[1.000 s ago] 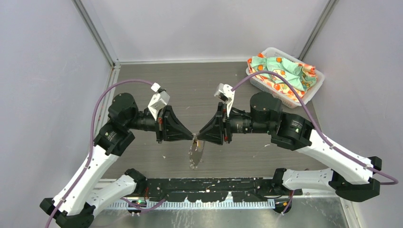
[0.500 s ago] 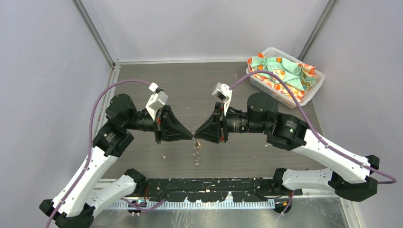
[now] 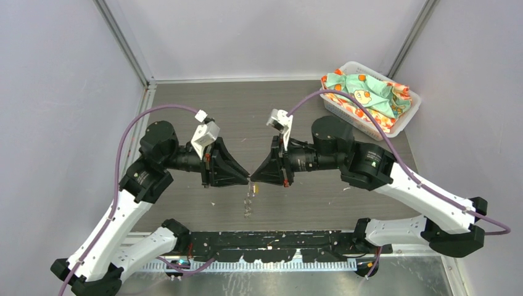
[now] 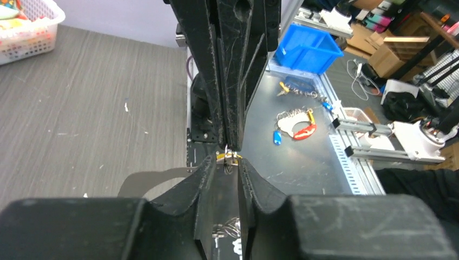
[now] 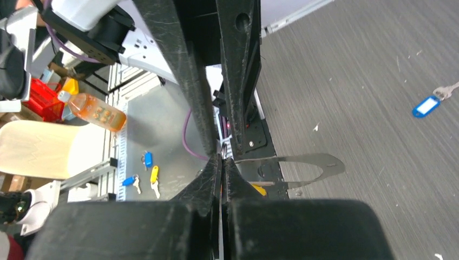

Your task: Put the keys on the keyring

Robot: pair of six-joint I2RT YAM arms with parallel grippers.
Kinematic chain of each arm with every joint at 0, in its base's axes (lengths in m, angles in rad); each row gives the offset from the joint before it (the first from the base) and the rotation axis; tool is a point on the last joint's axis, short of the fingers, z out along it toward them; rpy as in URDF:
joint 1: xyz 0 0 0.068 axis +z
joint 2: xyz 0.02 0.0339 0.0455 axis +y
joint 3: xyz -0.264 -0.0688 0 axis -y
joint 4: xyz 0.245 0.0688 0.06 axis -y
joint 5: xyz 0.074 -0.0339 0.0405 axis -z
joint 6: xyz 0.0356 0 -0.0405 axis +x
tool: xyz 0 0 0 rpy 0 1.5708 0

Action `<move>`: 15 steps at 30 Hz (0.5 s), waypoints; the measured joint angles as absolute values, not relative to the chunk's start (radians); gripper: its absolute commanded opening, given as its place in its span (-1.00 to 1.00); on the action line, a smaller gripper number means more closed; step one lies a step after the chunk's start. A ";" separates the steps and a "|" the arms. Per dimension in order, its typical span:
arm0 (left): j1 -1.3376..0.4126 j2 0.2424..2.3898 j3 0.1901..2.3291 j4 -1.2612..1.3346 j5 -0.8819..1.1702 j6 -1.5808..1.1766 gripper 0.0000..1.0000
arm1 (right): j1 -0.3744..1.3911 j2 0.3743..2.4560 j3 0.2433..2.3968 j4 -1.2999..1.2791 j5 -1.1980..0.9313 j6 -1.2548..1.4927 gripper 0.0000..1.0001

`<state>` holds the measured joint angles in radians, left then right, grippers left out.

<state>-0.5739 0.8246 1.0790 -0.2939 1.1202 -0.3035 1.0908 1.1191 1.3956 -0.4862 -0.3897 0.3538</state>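
Grey chain keyring [image 3: 248, 206] dangles under the meeting tips; right gripper [image 5: 222, 162] clenched on its top, yellow key [image 3: 256, 187] alongside; left gripper [image 4: 230, 165] stands slightly parted, seemingly handing over; blue key [image 5: 426, 105] lies waiting on the table [image 5: 352, 81].

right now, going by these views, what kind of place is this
Most likely a robotics lab work cell: robot arms bolted at a grey table boxed in by plain panels, with a blue storage bin and cardboard boxes in the cluttered room beyond.
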 measured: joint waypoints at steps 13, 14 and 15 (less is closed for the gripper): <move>-0.574 0.953 1.284 -0.775 1.190 0.133 -0.57 | 1.091 1.293 1.599 -0.772 -0.446 0.268 -0.98; -0.574 0.957 1.287 -0.802 1.194 0.157 -0.53 | 1.091 1.294 1.602 -0.782 -0.448 0.265 -0.98; -0.574 0.958 1.288 -0.816 1.196 0.169 -0.47 | 1.091 1.295 1.605 -0.789 -0.450 0.264 -0.98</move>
